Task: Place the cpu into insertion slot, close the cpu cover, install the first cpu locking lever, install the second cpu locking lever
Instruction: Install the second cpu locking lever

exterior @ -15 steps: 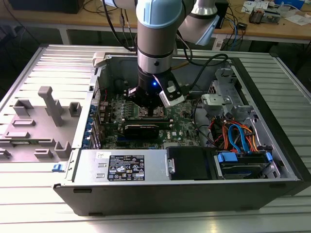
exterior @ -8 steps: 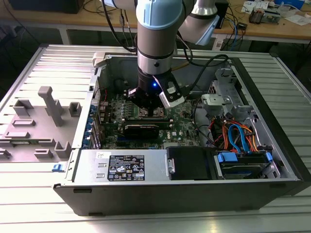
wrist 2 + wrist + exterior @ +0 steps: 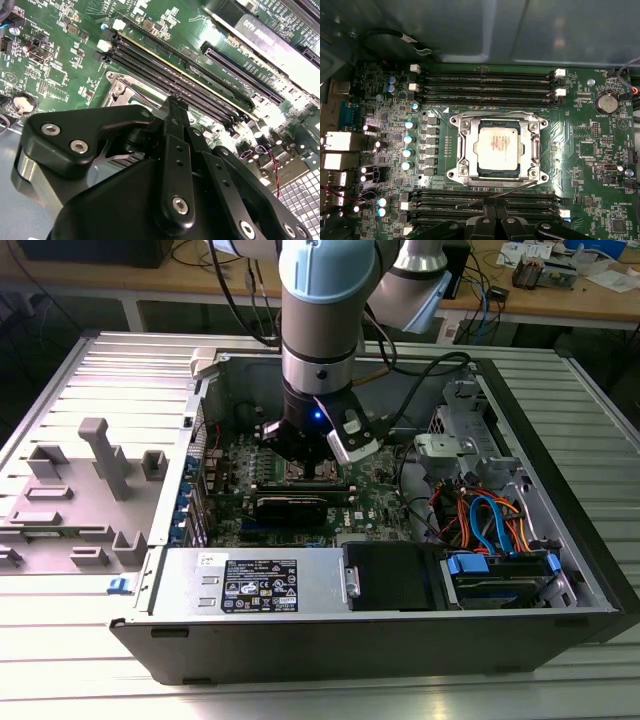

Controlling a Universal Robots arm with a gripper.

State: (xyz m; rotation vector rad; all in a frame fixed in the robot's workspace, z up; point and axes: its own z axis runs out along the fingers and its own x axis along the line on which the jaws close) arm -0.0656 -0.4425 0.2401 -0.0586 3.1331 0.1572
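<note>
The cpu (image 3: 496, 148), a silver square chip, lies in the insertion slot (image 3: 496, 123) on the green motherboard. The cpu cover (image 3: 464, 150), a silvery frame, is down flat around it. One wire lever (image 3: 495, 112) runs along the socket's far side. A second lever (image 3: 490, 196) slants loose across the memory slots on the near side. My gripper (image 3: 496, 220) is shut, its black fingertips together just beside that slanting lever, with nothing seen between them. In the second wrist view the gripper (image 3: 175, 105) hangs next to the socket's corner (image 3: 119, 86). In the exterior view the gripper (image 3: 313, 468) is low over the board.
Black memory slots (image 3: 485, 80) flank the socket on two sides. A long black card (image 3: 300, 505) lies just in front of the gripper. The power supply (image 3: 255, 580) and coloured cables (image 3: 490, 520) sit inside the case walls. Grey fixtures (image 3: 100, 455) stand at the exterior view's left.
</note>
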